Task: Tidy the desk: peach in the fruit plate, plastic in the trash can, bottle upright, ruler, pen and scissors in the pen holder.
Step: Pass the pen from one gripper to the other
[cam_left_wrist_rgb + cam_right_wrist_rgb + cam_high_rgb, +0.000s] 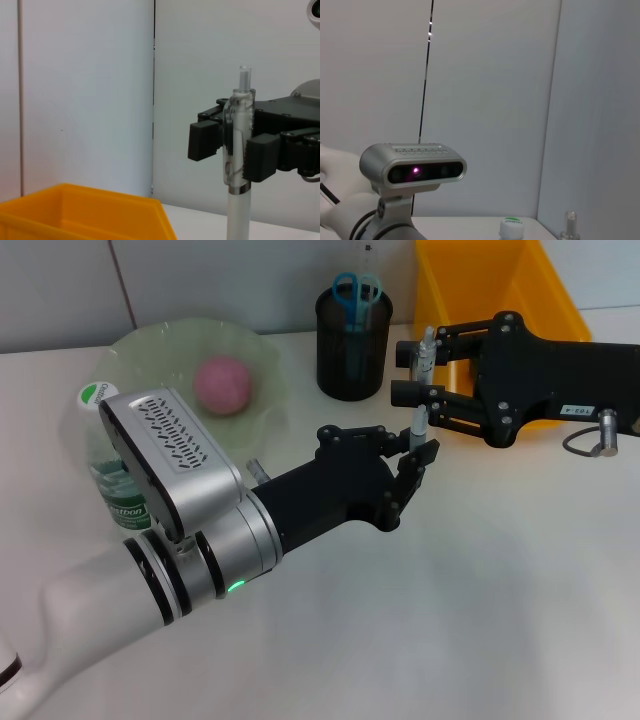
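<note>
You have the white counter (pixel 480 620) mostly sorted: the matte pink peach (pixel 222 383) sits in the translucent, wavy-rimmed fruit plate (pixel 140 345), the clear bottle (pixel 112 455) stands upright at the robot's left behind the left arm, and blue-handled scissors (pixel 356 290) stand in the black mesh pen holder (pixel 353 345). The bright yellow, tall-walled trash can (pixel 455 285) sits at the back right, just beyond the right tool. The step in hand looks like a pen handover in mid-air near the counter's middle. Your left tool (pixel 420 455) has its fingers closed low on the pen (pixel 238 150), a slim upright barrel with a clear clip section, a metal ring and a white lower body. Your right tool (pixel 418 368) brackets the pen's upper part, its black pads on either side; the left wrist view suggests they are still closing around it, not yet pressing on it. Next, you would confirm the right tool's hold, release the left, then carry the pen upright over the pen holder, beside the scissors, and lower it in.
</note>
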Controlling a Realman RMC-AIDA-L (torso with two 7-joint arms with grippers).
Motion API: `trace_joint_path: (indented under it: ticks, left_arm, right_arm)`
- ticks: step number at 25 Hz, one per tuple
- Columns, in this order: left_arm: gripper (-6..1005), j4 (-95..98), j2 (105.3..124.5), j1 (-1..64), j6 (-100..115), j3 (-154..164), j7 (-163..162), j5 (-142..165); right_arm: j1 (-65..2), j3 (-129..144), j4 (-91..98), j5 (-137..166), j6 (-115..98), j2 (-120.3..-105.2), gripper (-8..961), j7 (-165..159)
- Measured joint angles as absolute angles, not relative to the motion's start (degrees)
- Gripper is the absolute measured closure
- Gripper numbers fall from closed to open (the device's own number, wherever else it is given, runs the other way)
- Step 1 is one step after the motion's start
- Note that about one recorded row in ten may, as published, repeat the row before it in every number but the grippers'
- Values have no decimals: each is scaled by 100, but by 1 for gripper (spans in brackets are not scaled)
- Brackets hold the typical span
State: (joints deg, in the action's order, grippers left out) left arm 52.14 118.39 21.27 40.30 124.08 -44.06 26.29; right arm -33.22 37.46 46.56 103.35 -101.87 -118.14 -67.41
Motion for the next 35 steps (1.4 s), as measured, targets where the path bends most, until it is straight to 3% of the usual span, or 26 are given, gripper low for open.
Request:
trace_joint_path:
  ticks: [16, 22, 27, 35]
  left_arm:
    - [759, 5230, 11835, 2066, 4082, 12357, -4401, 2627]
    - [755, 5230, 11839, 2062, 4086, 12342, -4395, 2628]
    - [751, 5230, 11838, 2063, 4086, 12340, -4382, 2628]
    - [745, 5227, 11850, 2065, 4086, 12252, -4481, 2599]
  right_arm:
    - [-3298, 3726, 4658, 10267, -10107, -11833, 749, -6741]
    - [-3296, 3727, 4630, 10265, -10115, -11830, 746, -6741]
    - [-3296, 3727, 4595, 10264, -10117, -11830, 813, -6761]
    - [-3296, 3725, 4594, 10257, -10081, -11829, 814, -6787]
